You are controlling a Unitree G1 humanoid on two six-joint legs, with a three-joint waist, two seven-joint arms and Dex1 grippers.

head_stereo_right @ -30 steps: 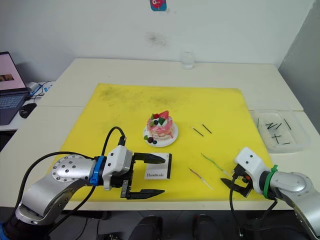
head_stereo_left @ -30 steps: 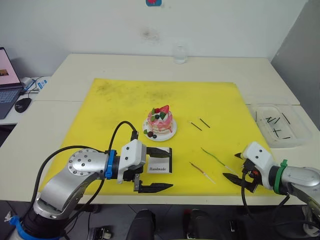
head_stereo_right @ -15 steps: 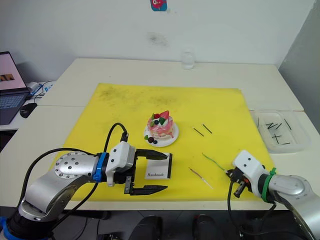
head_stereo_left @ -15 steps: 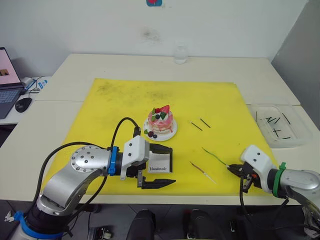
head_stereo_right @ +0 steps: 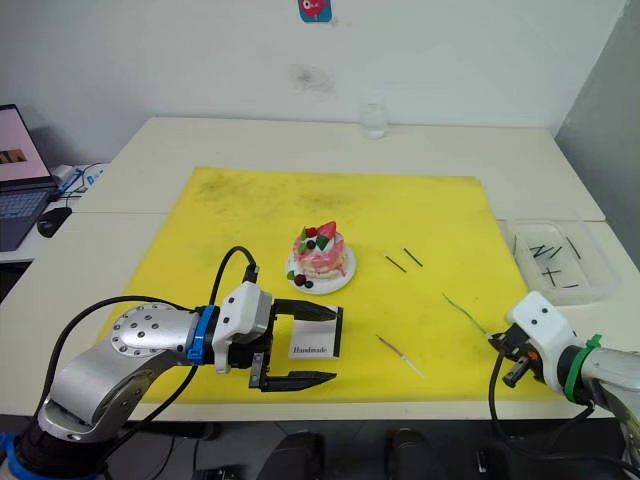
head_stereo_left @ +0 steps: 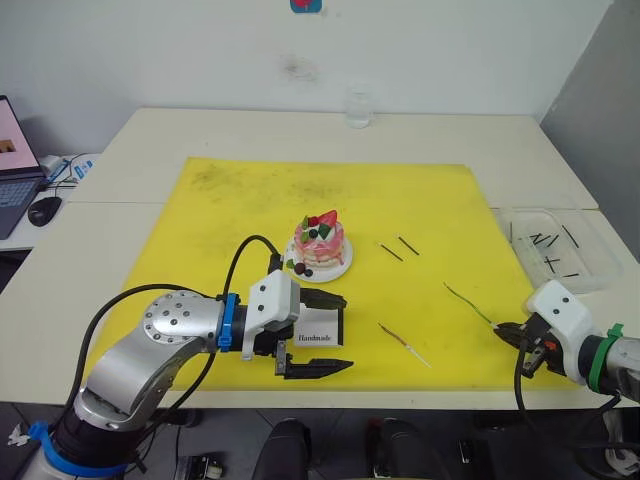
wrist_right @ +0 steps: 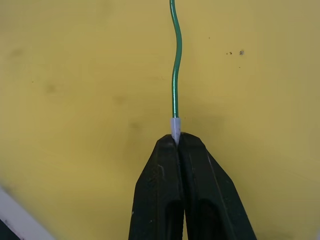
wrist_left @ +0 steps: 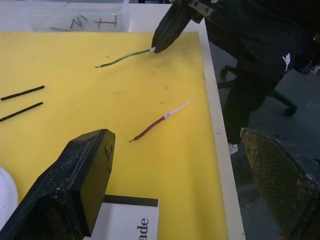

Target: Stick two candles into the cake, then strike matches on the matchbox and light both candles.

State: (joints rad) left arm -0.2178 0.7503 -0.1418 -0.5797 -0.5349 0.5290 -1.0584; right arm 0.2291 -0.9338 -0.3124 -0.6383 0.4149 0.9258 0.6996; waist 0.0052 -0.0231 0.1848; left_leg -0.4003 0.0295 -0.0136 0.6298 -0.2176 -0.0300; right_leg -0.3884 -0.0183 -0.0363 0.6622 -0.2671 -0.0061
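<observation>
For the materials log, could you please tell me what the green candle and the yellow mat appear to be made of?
The green candle looks like glossy wax or plastic over a thin core: it shines, bends gently and ends in a pale tip, pinched by the right gripper. The yellow mat seems a matte rubbery or plastic sheet: flat, dull, with dark scuff marks. Neither can be confirmed by sight.

The green candle's (wrist_right: 174, 75) pale end vanishes between the right gripper's (wrist_right: 175, 142) pressed fingertips, its far tip cut off by the frame. Beneath the left gripper (wrist_left: 180, 170), the matchbox (wrist_left: 127, 220) is cropped, its print reading only "ade".
</observation>
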